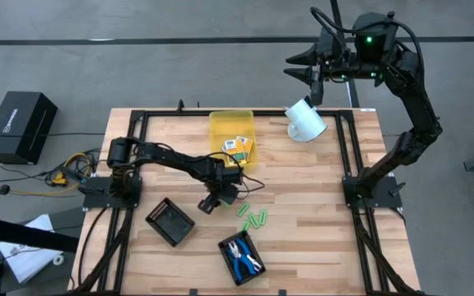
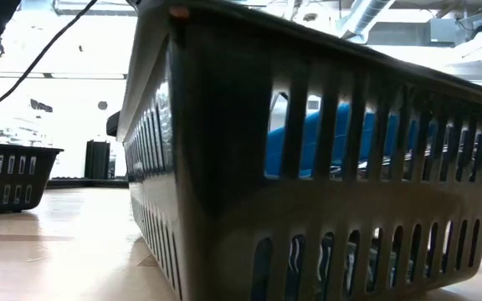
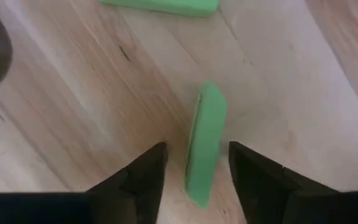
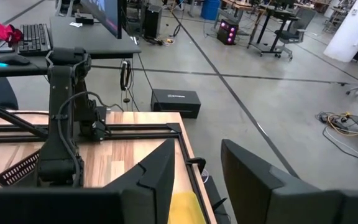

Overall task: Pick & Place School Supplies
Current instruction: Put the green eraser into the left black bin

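Note:
My left gripper (image 1: 213, 200) is low over the middle of the table, open and pointing down. In the left wrist view its two fingertips (image 3: 194, 152) stand on either side of one light-green stick (image 3: 205, 140) that lies on the wood, with a narrow gap at each side. A second green stick (image 3: 166, 6) lies just beyond it. Several more green sticks (image 1: 254, 219) lie to the gripper's right. Yellow-orange boxes (image 1: 239, 146) sit in the yellow bin (image 1: 219, 123). Blue-handled pliers (image 1: 243, 256) lie in the near black tray (image 1: 227, 245). My right gripper (image 1: 309, 72) waits open, raised beyond the table's far right edge.
A second black tray (image 1: 169, 220) sits near the left front of the table. A white cup-like object (image 1: 306, 121) lies at the far right. The near tray (image 2: 224, 167) fills the low view, with blue handles (image 2: 308, 142) showing through its slots. Bare wood lies on the left in that view.

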You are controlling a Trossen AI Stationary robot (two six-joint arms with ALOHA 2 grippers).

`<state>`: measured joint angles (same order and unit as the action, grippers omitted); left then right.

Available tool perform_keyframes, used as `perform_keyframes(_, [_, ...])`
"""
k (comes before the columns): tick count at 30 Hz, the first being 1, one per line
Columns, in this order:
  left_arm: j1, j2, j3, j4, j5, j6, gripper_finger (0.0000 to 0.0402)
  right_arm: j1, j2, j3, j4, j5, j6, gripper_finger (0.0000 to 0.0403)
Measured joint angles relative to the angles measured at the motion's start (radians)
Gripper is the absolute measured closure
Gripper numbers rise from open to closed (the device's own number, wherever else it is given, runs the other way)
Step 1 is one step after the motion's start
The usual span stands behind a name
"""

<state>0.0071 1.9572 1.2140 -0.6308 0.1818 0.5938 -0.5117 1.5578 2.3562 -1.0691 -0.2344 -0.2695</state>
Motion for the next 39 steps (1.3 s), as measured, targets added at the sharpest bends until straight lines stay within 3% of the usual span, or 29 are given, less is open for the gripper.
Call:
perform_keyframes(6, [0.006, -0.041, -0.006, 0.005, -0.068, -0.061, 0.0376, 0.0, 0.0, 0.0, 0.0, 0.0, -0.003, 0.0284])
perform_keyframes(12, [0.015, -0.157, -0.005, -0.011, -0.102, -0.25, 0.0377, 0.0, 0.0, 0.0, 0.0, 0.0, -0.009, 0.0286])
perform_keyframes(21, [0.015, -0.434, -0.028, -0.085, -0.141, -0.751, 0.0377, 0.0, 0.0, -0.001, 0.01, 0.0, -0.035, 0.0286])
perform_keyframes(33, [-0.29, -0.617, -0.389, -0.176, -0.085, -1.308, 0.0377, -0.001, 0.0, -0.001, 0.001, -0.005, -0.078, 0.0286])
perform_keyframes(39, [-0.449, -0.675, -0.469, -0.175, -0.08, -1.535, 0.0377, -0.002, 0.0, -0.001, 0.001, -0.007, -0.081, 0.0286])
